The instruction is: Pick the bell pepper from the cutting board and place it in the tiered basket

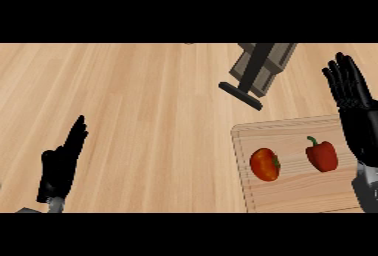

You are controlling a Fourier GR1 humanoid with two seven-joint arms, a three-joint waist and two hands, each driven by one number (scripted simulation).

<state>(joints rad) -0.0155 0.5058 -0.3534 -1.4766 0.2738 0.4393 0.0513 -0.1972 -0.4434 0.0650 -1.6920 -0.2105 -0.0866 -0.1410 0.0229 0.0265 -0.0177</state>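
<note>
Where the pale wooden rectangular cutting board (291,187) lies on the light wood-plank counter (148,100), the glossy red bell pepper (322,156) sits on the board's right half, near the middle of its depth. Its long axis runs from the board's near edge toward its far edge. The short green stem is at the far end and points away from the robot, leaning a little toward the board's left side (the blunter, lobed end faces the near edge). Just left of the pepper, apart from it and also on the board, lies a round red-orange tomato (264,164), its green calyx turned toward the pepper.

The black right hand (359,125) stands over the board's right edge, beside the pepper but not touching it. Its fingers are straight, reach past the board's far edge and hold nothing. The black left hand (57,170) rests well to the left of the board, fingers straight and pointing up, likewise holding nothing.

Beyond the board's far left corner stands a grey angular frame with a flat black foot (262,65), cut off by the top of the view; I cannot tell whether it is the tiered basket. The counter's planks run up and down the view, and only the counter top shows.
</note>
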